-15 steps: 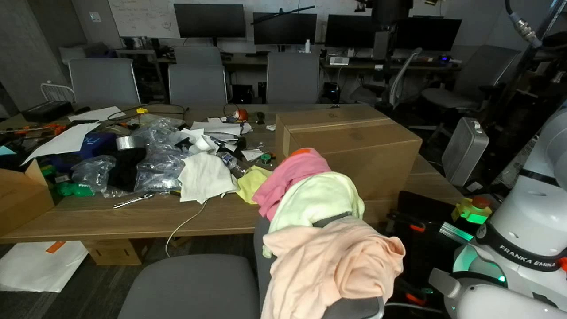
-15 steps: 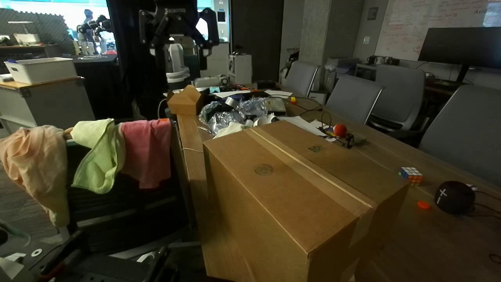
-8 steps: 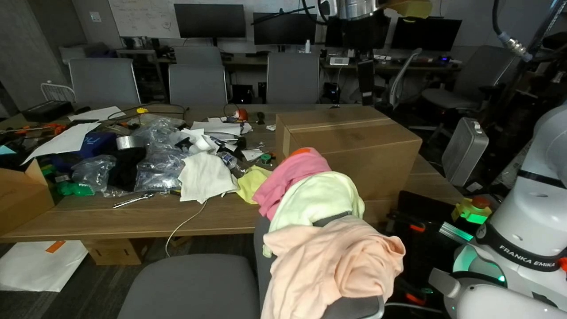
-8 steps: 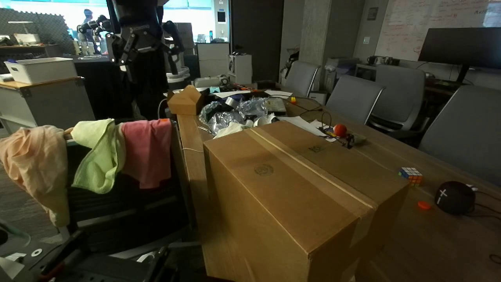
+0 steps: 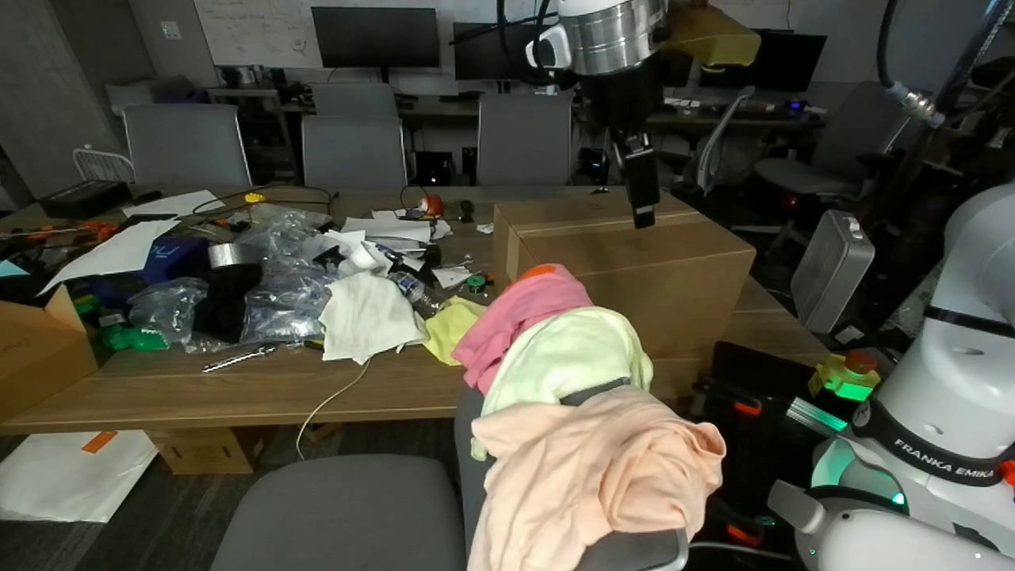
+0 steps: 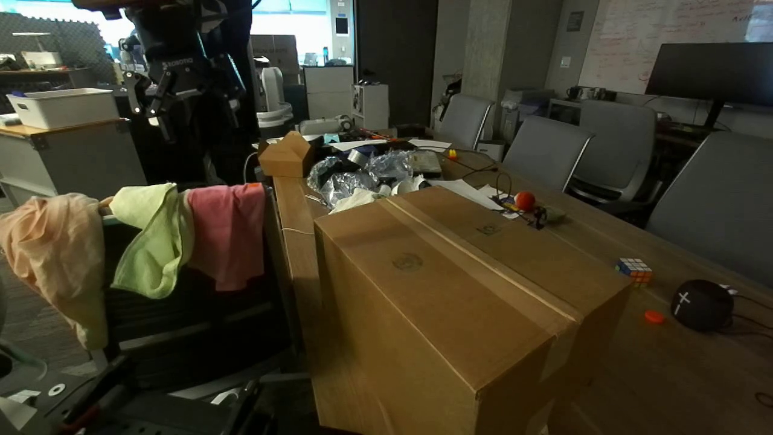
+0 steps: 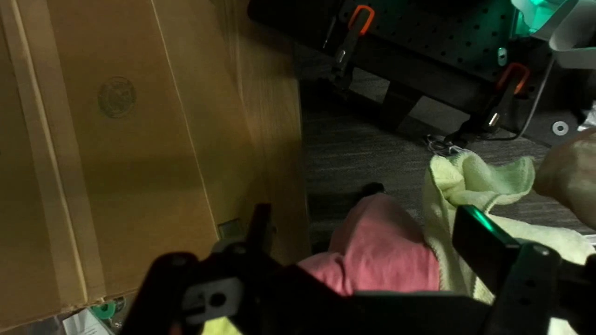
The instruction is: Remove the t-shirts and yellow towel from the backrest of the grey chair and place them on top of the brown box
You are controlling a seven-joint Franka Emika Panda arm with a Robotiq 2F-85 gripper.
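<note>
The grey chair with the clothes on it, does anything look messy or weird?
A little: the peach t-shirt hangs bunched over the back of the grey chair, in a row with the yellow towel and pink t-shirt. That looks odd: chairs are for sitting, not hanging clothes. I see no spill or tear.

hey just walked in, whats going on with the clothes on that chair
A pink t-shirt, a yellow towel and a peach t-shirt hang over the backrest of the grey chair. A robot arm seems set to move them onto the brown box on the table. Its gripper hangs open in the air, holding nothing and touching none of them. None is on the box yet.
</note>
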